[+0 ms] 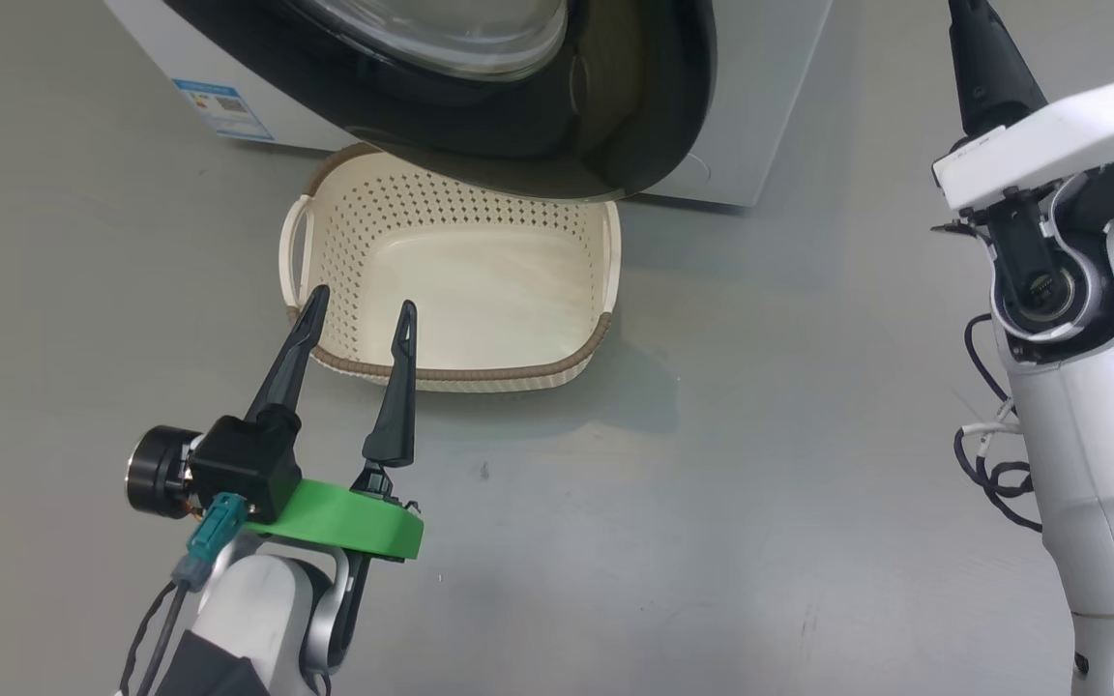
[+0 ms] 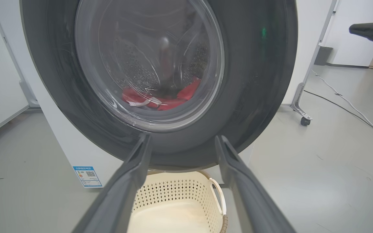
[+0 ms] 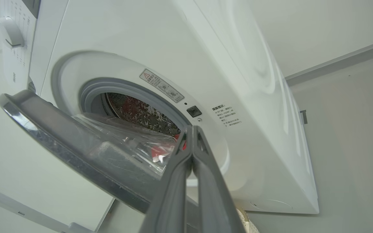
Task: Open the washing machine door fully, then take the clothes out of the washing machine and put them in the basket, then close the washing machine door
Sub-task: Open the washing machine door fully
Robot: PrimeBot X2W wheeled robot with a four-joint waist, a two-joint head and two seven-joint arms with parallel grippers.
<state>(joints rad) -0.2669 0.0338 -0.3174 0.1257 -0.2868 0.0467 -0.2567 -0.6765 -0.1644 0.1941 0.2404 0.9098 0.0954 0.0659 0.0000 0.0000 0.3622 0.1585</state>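
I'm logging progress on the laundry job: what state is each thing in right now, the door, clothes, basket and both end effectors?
washing machine door: partly open, hanging over the basket's far edge.
clothes: inside the washing machine, not yet taken out.
basket: upright on the floor, empty.
left end effector: open, empty.
right end effector: shut, nothing seen between its fingers.

This looks like a robot test room or lab arranged as a laundry corner, not a lived-in home. The washing machine (image 3: 264, 106) stands free on a bare, smooth grey floor (image 1: 712, 541), with plain white walls (image 2: 355, 38) around it. Beside it a metal frame (image 2: 300, 111) rests on a caster, loose cables (image 2: 337, 94) trail across the floor, and the machine's front carries a blue sticker (image 2: 88, 176).
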